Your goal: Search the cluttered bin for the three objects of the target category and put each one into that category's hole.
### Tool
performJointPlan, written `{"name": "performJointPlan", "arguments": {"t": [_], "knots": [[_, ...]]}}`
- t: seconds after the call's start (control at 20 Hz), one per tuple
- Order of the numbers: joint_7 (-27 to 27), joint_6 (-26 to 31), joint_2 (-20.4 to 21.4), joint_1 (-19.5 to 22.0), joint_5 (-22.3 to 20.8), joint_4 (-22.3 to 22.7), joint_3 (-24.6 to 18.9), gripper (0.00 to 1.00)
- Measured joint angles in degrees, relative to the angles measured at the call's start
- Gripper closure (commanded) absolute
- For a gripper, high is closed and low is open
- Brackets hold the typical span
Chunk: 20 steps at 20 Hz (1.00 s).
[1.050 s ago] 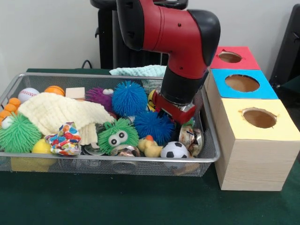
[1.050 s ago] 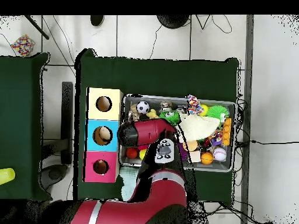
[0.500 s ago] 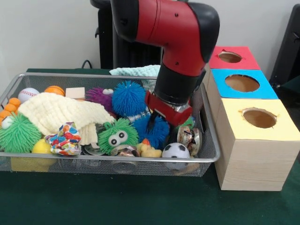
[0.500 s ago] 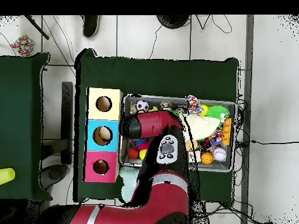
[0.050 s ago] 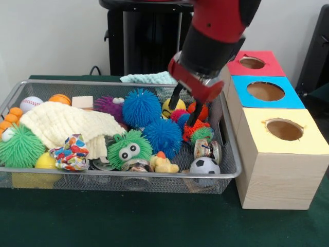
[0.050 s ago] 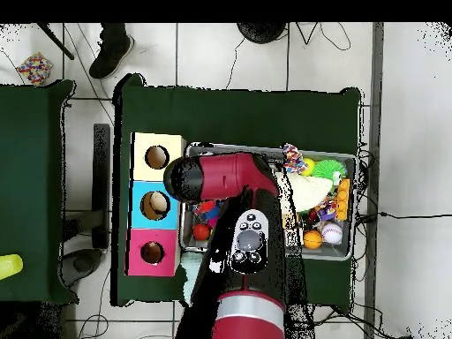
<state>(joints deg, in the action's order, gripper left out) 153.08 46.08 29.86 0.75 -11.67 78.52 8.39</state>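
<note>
The desk (image 5: 154, 226) fills the lower frame in the front view, its edges cut off. The arm (image 5: 216, 31) enters from the top, its upper part out of frame; from overhead it (image 6: 229, 185) covers the left half of the bin (image 6: 349, 159), hiding what lies beneath. The bin (image 5: 128, 177), a wire-mesh tray, sits left of centre. To its right stands a row of three boxes (image 5: 280, 164), yellow, blue and red, each with a round hole; the red one is partly behind the arm. A cream cloth (image 5: 67, 123) drapes over toys at the bin's left, so what lies under it cannot be seen. Blue spiky balls (image 5: 141, 108) sit mid-bin, a green googly-eyed one (image 5: 128, 149) in front. The end effector (image 5: 185, 105) hangs above the bin's right part, its two dark fingers (image 5: 175, 96) spread apart and empty. Just below sits a small orange-and-green spiky toy (image 5: 198, 131). A soccer ball (image 5: 204, 165) lies at the front right corner. Which category is the target cannot be told.
</note>
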Motion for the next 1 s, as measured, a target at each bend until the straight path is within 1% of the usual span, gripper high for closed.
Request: {"name": "performJointPlan", "arguments": {"t": [0.05, 0.2, 0.45, 0.8, 1.0], "knots": [[0.0, 1.2, 0.6, -0.3, 0.2, -0.4, 0.0, 0.0], [0.0, 1.3, 1.0, -0.5, 0.7, -1.5, 0.0, 0.0], [0.0, -1.9, -0.5, -0.5, 0.9, -3.7, 0.0, 0.0], [0.0, -7.3, -5.4, -0.5, 1.3, -6.4, 0.0, 0.0], [0.0, -7.9, -8.1, -0.6, 1.2, -6.8, 0.2, 0.0]]}}
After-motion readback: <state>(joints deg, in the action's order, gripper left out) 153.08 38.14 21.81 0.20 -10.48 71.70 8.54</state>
